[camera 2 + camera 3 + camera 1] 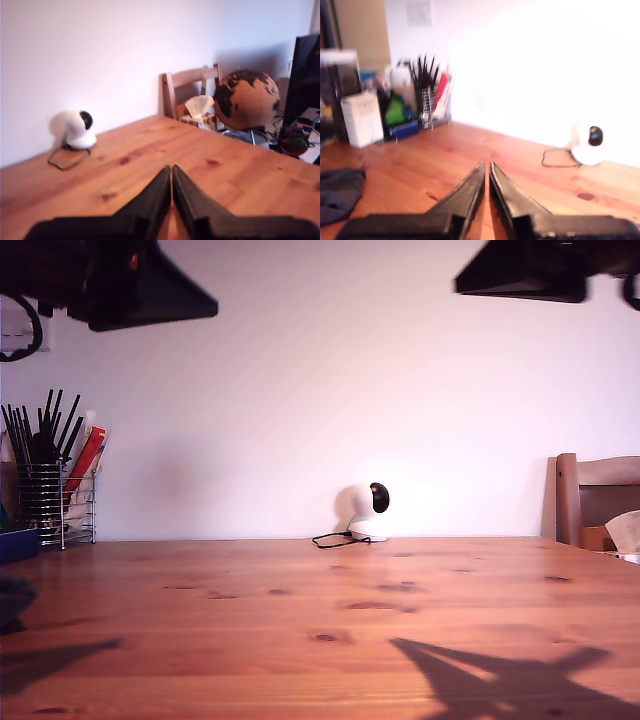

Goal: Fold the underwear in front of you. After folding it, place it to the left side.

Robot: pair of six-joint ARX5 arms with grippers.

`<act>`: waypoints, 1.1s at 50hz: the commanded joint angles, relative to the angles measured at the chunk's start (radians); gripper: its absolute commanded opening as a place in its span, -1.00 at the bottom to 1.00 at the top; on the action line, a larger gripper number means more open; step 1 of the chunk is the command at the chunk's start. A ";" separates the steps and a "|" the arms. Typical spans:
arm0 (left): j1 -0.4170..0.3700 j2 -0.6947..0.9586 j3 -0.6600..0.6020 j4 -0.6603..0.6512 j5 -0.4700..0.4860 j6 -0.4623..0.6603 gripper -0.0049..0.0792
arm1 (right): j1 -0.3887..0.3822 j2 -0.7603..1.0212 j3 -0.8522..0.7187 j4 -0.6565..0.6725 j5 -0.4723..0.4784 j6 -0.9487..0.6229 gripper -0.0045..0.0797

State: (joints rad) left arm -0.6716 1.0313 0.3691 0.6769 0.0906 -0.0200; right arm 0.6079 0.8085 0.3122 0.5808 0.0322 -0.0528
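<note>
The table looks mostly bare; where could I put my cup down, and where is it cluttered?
The wooden table lies bare across its middle, from the small white camera by the wall to the near edge. Clutter sits at the exterior view's left: the wire utensil holder and the dark underwear at that edge.

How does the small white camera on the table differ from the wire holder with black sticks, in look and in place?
The white camera is round, smooth and closed; the wire holder is an open mesh, filled with upright black sticks. The camera stands near the middle of the exterior view, the holder at that view's left. The camera trails a black cord; the holder shows none. Both stand on the wooden table by the wall.
</note>
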 commanded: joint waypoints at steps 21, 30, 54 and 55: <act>-0.064 -0.043 -0.090 0.114 0.010 0.100 -0.93 | 0.057 -0.080 -0.030 0.072 0.019 -0.076 -0.92; 0.138 -0.042 -0.090 0.116 0.222 0.071 -0.93 | -0.004 -0.080 -0.030 0.043 0.055 -0.078 -0.92; 0.403 0.163 -0.090 0.251 0.501 0.027 -0.93 | -0.291 0.126 -0.030 0.196 -0.104 -0.022 -0.92; 0.403 0.169 -0.090 0.263 0.500 0.026 -0.93 | -0.292 0.135 -0.031 0.210 -0.104 -0.022 -0.92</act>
State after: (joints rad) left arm -0.2665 1.1854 0.2825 0.9039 0.5858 0.0078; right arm 0.3153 0.9276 0.2859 0.7567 -0.0692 -0.0792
